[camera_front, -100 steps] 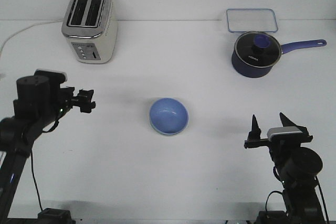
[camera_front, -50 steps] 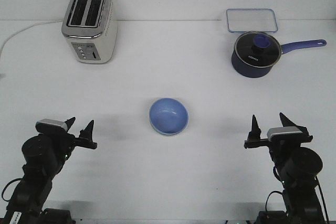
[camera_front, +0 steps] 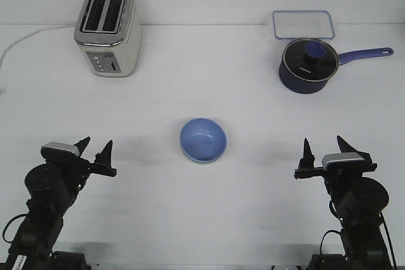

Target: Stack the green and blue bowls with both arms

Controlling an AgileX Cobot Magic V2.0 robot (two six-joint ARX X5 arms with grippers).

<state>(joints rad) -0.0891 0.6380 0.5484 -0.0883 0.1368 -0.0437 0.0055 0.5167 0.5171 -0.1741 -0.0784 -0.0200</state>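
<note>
The blue bowl sat nested at frame centre; left claw and right claw stood spread, empty, in the lower corners.

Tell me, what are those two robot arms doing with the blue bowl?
Right now, nothing is being held. The blue bowl sits in the middle of the white table, with what looks like a pale rim of a second bowl just under it. The left gripper and the right gripper are both open and empty, parked low on either side, well away from the bowl. The toaster and the lidded saucepan at the back are untouched.
</note>
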